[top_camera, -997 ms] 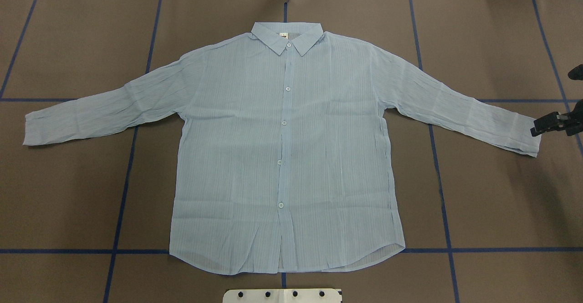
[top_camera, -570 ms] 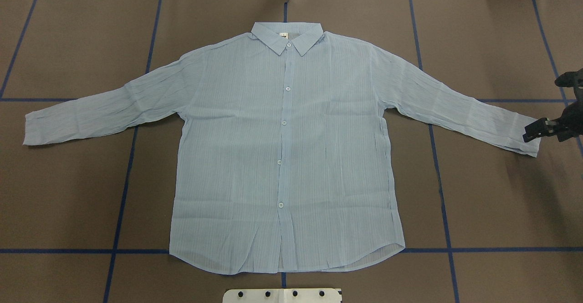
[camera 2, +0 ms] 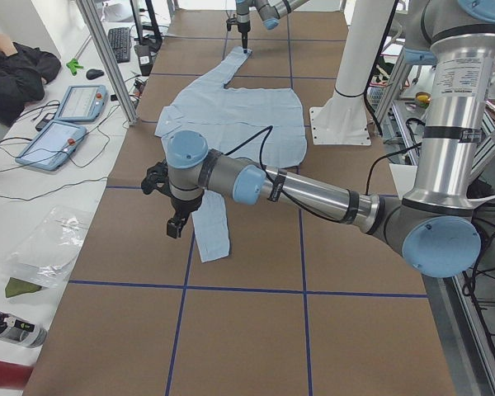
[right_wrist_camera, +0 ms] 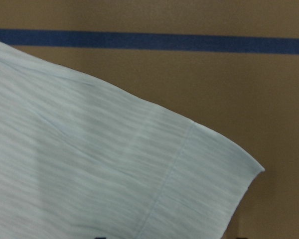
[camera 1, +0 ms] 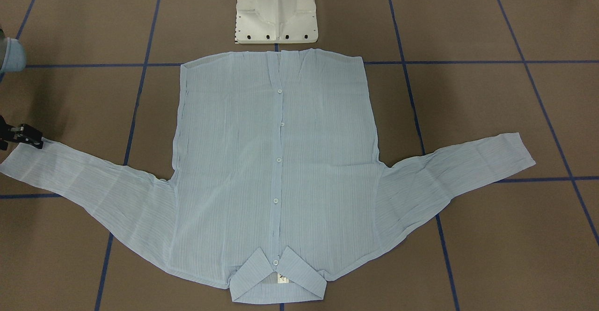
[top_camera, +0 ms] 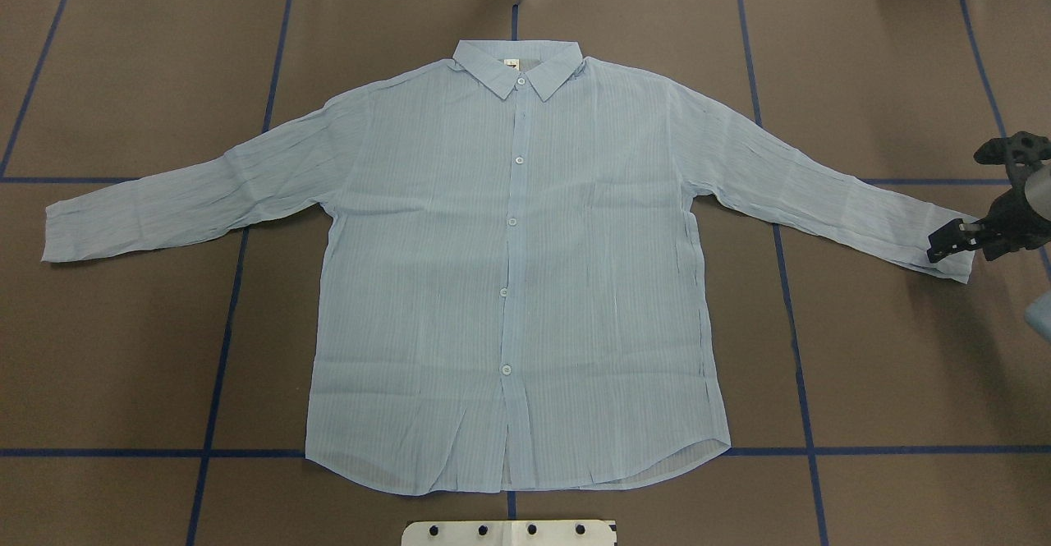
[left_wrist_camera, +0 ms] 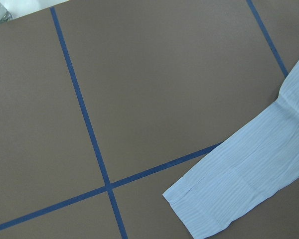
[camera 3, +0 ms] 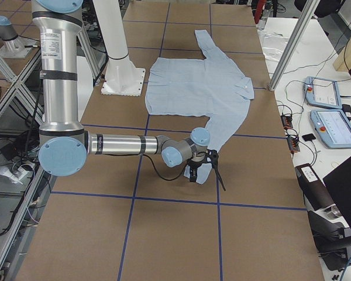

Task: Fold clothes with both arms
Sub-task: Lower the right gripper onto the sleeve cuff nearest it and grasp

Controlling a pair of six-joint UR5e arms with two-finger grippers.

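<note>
The left arm (camera 2: 313, 191) is built of silver-grey tubes joined by rounded housings, which are closed with light-blue caps (camera 2: 186, 149). A black cable (camera 2: 262, 148) is looped off the wrist end and strapped along the forearm tube, and black rings are seen round the upright tube. The left gripper (camera 2: 174, 229) is black. The right arm (camera 3: 120, 144) is made the same way: silver tubes, light-blue round caps, a thin black cable (camera 3: 154, 171) looped under the forearm, and dark bands and a small printed label on the upright segment. The right gripper (top_camera: 944, 246) is black and angular. A white pedestal base (camera 1: 276, 2) is tapered, and its flat flange is dotted with dark bolt holes.
</note>
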